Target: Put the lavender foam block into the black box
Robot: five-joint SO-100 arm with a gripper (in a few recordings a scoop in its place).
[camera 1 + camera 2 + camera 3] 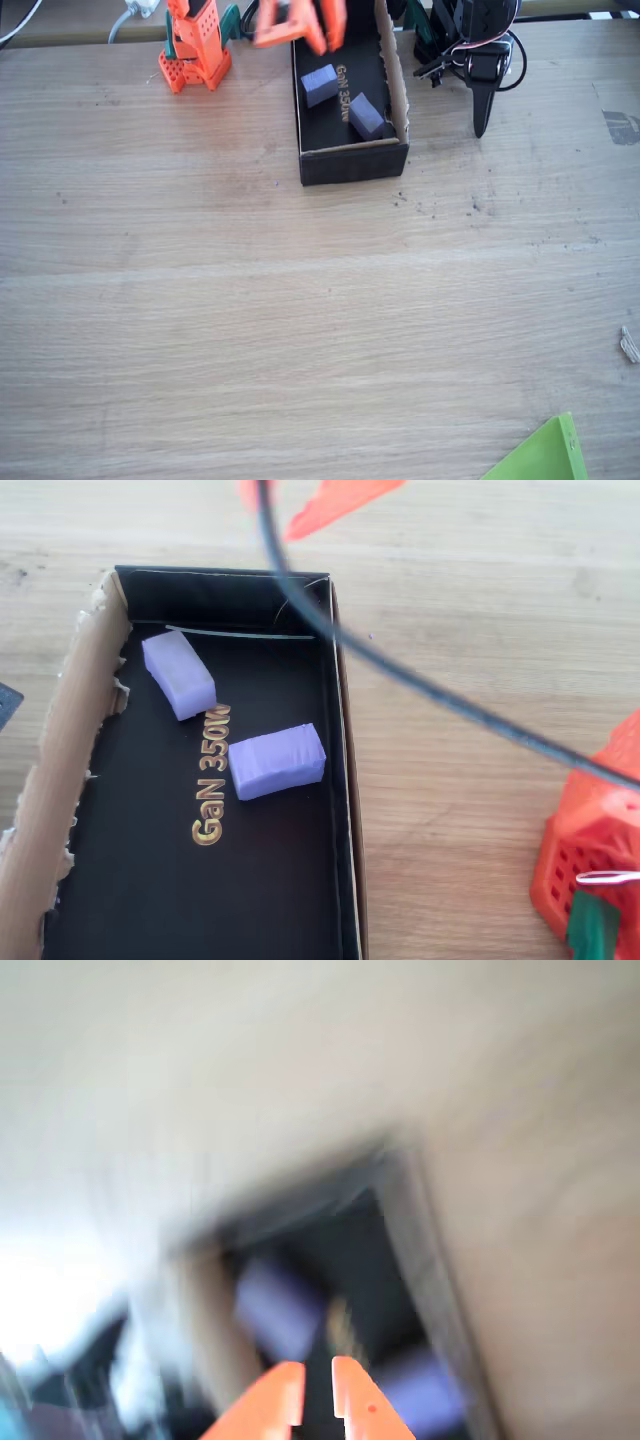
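The black box (352,160) stands at the table's far middle, its brown torn flap (70,770) along one long side. Two similar foam blocks lie on its floor by the gold lettering. The bluer, paler lavender foam block (320,85) (277,762) rests near the middle. The violet block (366,115) (178,673) sits close to the flap and an end wall. My orange gripper (300,25) (318,1395) hovers blurred above the box, fingers slightly apart and holding nothing.
The orange arm base (195,50) (590,850) stands beside the box. A black cable (420,685) crosses the overhead view. A green sheet corner (545,455) lies at the near right edge. Bare wooden table (300,320) spreads in front.
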